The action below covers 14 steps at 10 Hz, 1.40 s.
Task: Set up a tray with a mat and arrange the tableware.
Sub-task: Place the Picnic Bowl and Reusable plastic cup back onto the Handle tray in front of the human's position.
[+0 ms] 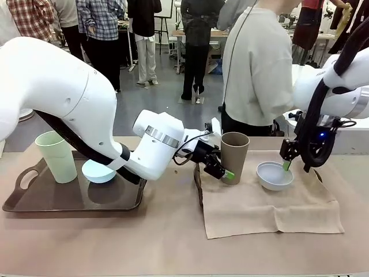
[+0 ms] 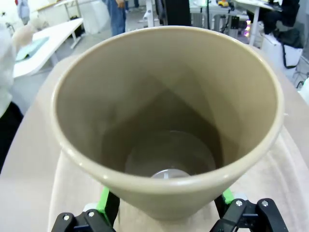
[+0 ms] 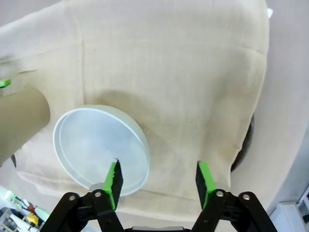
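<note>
The taupe-brown tumbler stands upright on the beige mat. My left gripper is open, a green pad on each side of the tumbler near its base. The greyish-white bowl sits on the mat to its right. My right gripper hangs open just above the bowl's near rim, one finger over the bowl and one outside it, holding nothing. The pale green tumbler and the light blue bowl rest on a dark brown tray at the left.
A dark tray edge peeks out from under the mat. A person in a pale sweater stands at the far side of the table, behind the tumbler. The left arm's body stretches over the left tray.
</note>
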Available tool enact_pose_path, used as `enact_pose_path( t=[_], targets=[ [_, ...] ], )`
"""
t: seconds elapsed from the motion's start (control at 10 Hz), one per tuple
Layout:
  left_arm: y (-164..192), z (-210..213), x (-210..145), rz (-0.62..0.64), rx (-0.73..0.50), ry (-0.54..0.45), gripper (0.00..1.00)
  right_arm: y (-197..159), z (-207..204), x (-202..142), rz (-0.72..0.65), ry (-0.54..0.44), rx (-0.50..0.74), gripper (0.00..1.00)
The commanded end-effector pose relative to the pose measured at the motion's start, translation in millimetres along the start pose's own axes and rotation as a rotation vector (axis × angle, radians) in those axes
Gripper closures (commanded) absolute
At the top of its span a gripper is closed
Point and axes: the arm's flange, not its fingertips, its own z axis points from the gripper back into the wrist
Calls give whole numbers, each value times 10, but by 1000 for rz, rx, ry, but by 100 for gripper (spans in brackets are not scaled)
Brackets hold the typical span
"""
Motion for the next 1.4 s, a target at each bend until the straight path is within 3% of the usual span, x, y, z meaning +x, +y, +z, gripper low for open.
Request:
enact_pose_path(
  t=[0.0,0.2,0.4,0.6,0.8,1.0,1.3],
  targets=[
    [-81,234,5,64,-7,50,0,-85,125,-148,28,-1,16,21],
    [-179,423,-17,84,-30,103,0,-217,279,-258,24,-2,44,1],
    [-362,739,50,89,-29,214,0,-249,500,-440,33,-20,30,1],
    [-660,1166,330,140,24,389,0,-206,749,-637,56,-59,15,1],
    [-819,1563,616,213,171,517,0,-100,846,-689,65,-75,6,1],
    [-1019,1810,911,299,357,648,0,18,887,-713,73,-60,-23,1],
    [-1261,1920,1402,548,377,830,0,154,972,-668,83,-59,-35,1]
  ],
)
